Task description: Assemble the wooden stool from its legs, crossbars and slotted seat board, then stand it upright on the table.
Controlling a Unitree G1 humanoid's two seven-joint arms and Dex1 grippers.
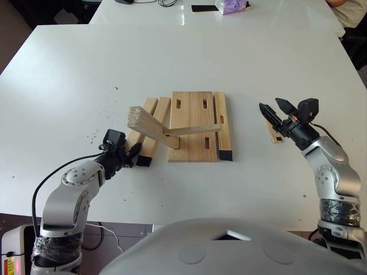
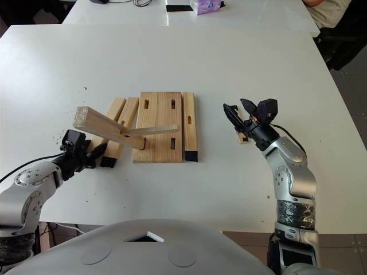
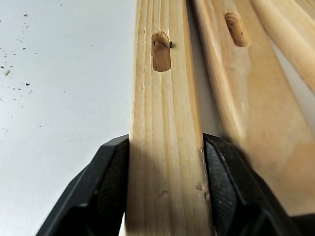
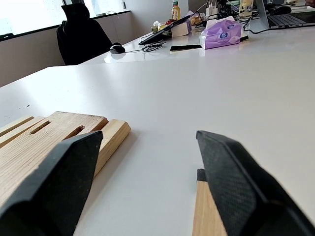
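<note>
Stool leg (image 3: 167, 98) is clamped in the left gripper (image 1: 127, 153), with the seat board (image 1: 195, 129) just beyond it. The right gripper (image 1: 280, 110) hangs wide open over a short wooden piece (image 1: 276, 135) — the joining seems only begun — so next, I judge, it should close on the leg the left gripper holds.

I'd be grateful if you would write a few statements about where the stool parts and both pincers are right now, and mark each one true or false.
1. The left pincer is shut on a wooden leg. True.
2. The right pincer is clamped on a crossbar. False: it is open and holds nothing, and a small wooden piece lies on the table below it.
3. The seat board lies flat on the table. True.
4. The stool stands finished and upright. False: the seat board is not mounted, and legs lie flat beside it.
</note>
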